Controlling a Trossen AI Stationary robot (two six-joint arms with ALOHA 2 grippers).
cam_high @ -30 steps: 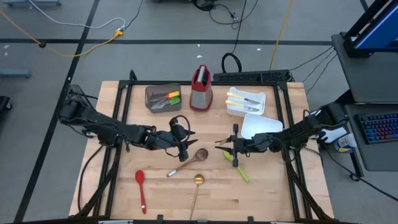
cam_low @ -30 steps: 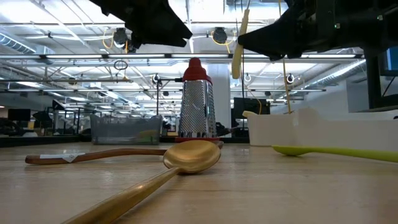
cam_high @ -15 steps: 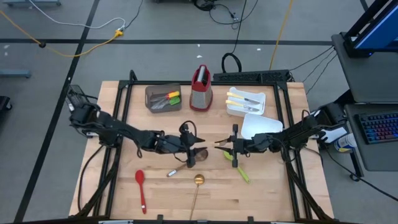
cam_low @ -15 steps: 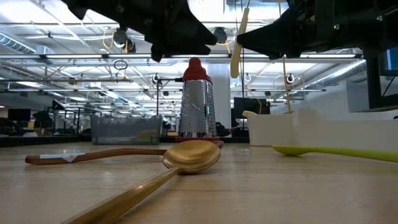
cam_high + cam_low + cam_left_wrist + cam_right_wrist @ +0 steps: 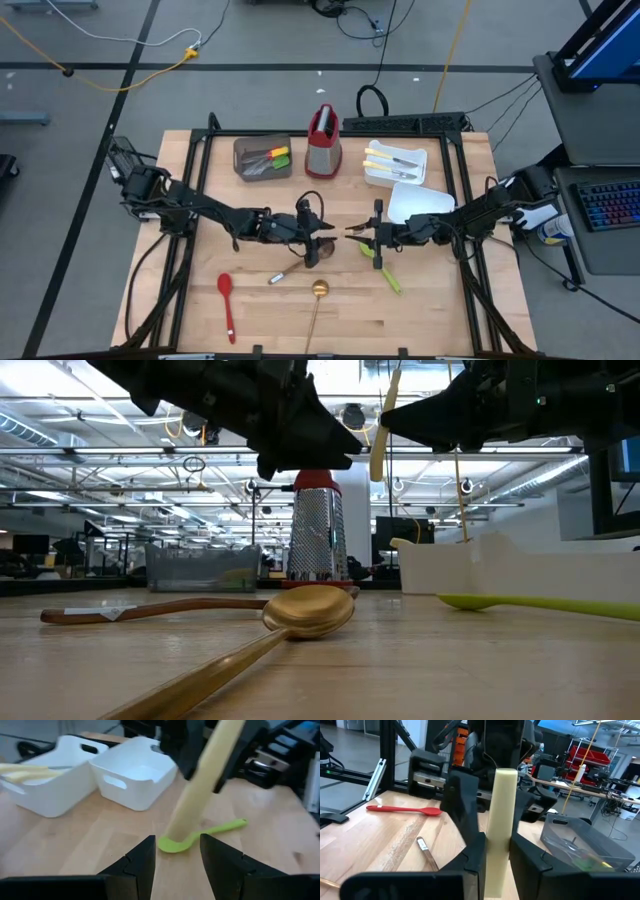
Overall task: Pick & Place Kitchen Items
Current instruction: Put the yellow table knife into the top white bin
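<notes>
left fingers [image 5: 176, 865] apart, mid-bench over wooden spoon [image 5: 300, 263] | right fingers [image 5: 494, 865] clamped on cream handle [image 5: 499, 820] | front bench edge roomy

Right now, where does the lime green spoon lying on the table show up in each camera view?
High view: green spoon lies right of centre, partly under the right gripper.
Low view: it lies flat at the right edge, before the white tray.
Left wrist view: mid-picture, beyond the pale handle that the right gripper holds.
Right wrist view: not in it.
Shared landmark: the white tray beside it.
</notes>
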